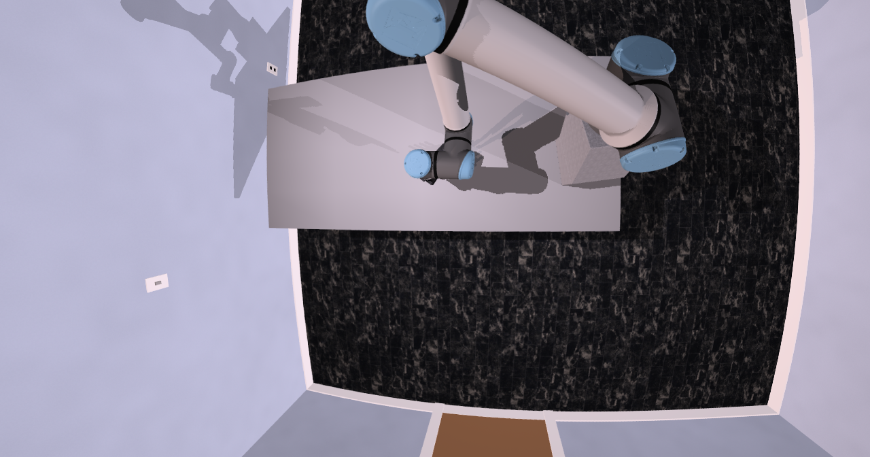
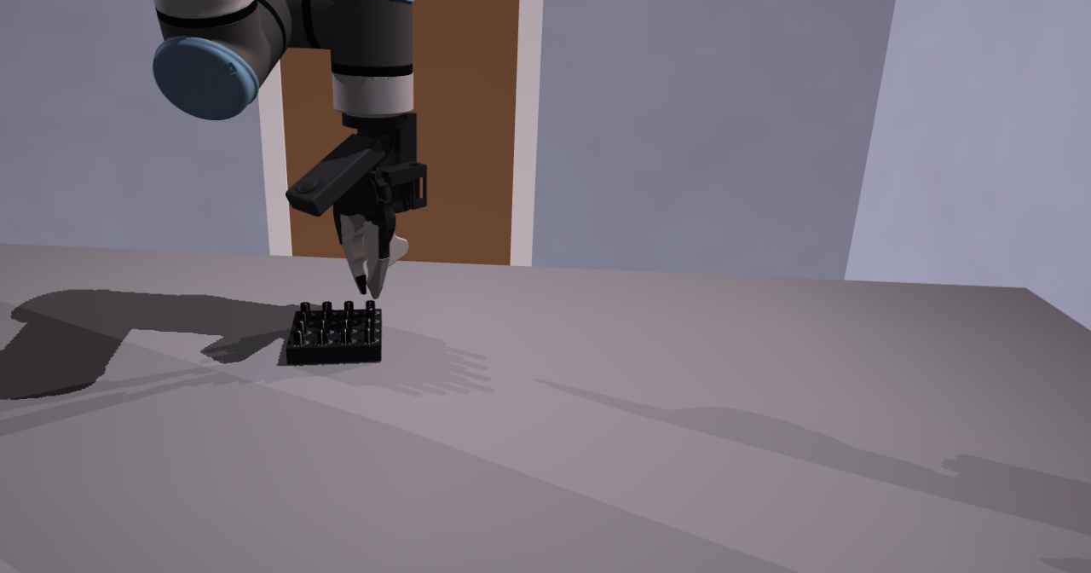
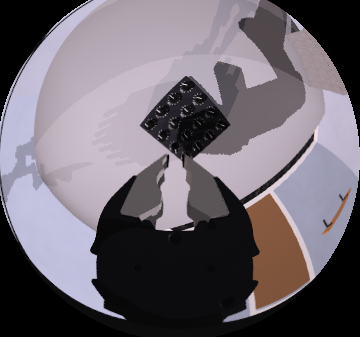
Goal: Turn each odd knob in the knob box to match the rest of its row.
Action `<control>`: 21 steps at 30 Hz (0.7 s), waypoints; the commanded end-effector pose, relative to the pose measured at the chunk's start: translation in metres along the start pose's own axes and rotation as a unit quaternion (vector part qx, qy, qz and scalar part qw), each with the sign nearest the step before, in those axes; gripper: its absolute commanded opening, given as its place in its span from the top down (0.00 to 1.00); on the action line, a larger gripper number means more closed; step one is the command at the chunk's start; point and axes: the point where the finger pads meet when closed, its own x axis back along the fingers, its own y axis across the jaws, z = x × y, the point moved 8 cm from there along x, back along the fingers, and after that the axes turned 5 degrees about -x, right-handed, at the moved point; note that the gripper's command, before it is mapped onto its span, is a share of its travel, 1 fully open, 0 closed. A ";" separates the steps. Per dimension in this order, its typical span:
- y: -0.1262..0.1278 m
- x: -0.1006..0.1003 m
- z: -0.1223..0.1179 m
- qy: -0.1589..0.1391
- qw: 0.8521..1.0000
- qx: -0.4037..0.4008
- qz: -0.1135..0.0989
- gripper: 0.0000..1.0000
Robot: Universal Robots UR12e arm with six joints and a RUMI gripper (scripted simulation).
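The black knob box (image 2: 334,353) (image 3: 162,123) lies flat on the table, with four rows of upright black knobs. In the wrist view it appears as a diamond. White marks ring the knobs, but the pointing directions are too small to read surely. My gripper (image 2: 369,294) (image 3: 175,155) points down with its tips a narrow gap apart and nothing between them. The tips hang slightly above the back right corner knob (image 2: 370,306) as seen in the exterior view. In the wrist view they are at the box's lowest corner and partly hide it. In the top view the arm hides the box.
The box stands on the pale table (image 1: 340,205) (image 2: 686,493) (image 3: 75,87). A grey angular block (image 1: 580,156) (image 3: 325,62) stands near the arm's lower joints. The arm's forearm (image 1: 446,89) reaches over the table, and its shadows fall across the box and table.
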 end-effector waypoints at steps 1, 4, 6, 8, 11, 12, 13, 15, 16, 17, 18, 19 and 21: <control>-0.003 -0.005 -0.002 -0.002 1.000 0.000 0.002 0.89; -0.003 -0.008 -0.002 -0.002 1.000 0.000 0.002 0.89; -0.003 -0.010 -0.002 -0.002 1.000 0.000 0.002 0.89; -0.003 -0.011 -0.002 -0.002 1.000 -0.001 0.002 0.89; -0.003 -0.012 -0.002 -0.002 1.000 -0.001 0.002 0.89; -0.003 -0.013 -0.002 -0.002 1.000 -0.001 0.002 0.89; -0.003 -0.013 -0.002 -0.002 1.000 0.000 0.002 0.89; -0.002 -0.013 -0.002 -0.002 1.000 0.000 0.002 0.89; -0.002 -0.013 -0.002 -0.002 1.000 0.000 0.002 0.89; -0.002 -0.013 -0.002 -0.002 1.000 0.000 0.002 0.89; -0.002 -0.013 -0.002 -0.002 1.000 0.000 0.002 0.89; -0.002 -0.013 -0.002 -0.002 1.000 0.000 0.002 0.89; -0.002 -0.013 -0.002 -0.002 1.000 0.000 0.002 0.89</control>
